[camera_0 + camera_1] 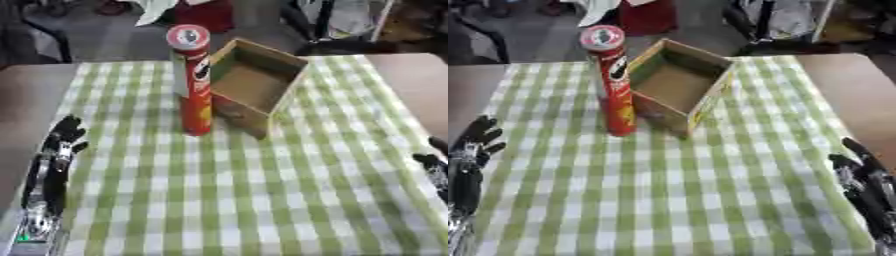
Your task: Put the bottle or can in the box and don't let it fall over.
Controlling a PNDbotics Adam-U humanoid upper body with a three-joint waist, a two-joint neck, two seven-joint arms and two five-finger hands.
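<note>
Can [194,80] stood upright on checked cloth [245,190], touching box [254,85] at its 9 o'clock | box open, empty | left hand [63,140] at 8 o'clock, fingers spread | right hand [864,175] at 4 o'clock, fingers relaxed

Red can [195,85]: logo blurred, no readable text.

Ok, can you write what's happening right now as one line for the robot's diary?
can: upright, left of box, not held | box: open, empty | left hand: open, idle, left edge | right hand: open, idle, right edge | cloth: green checks
</note>
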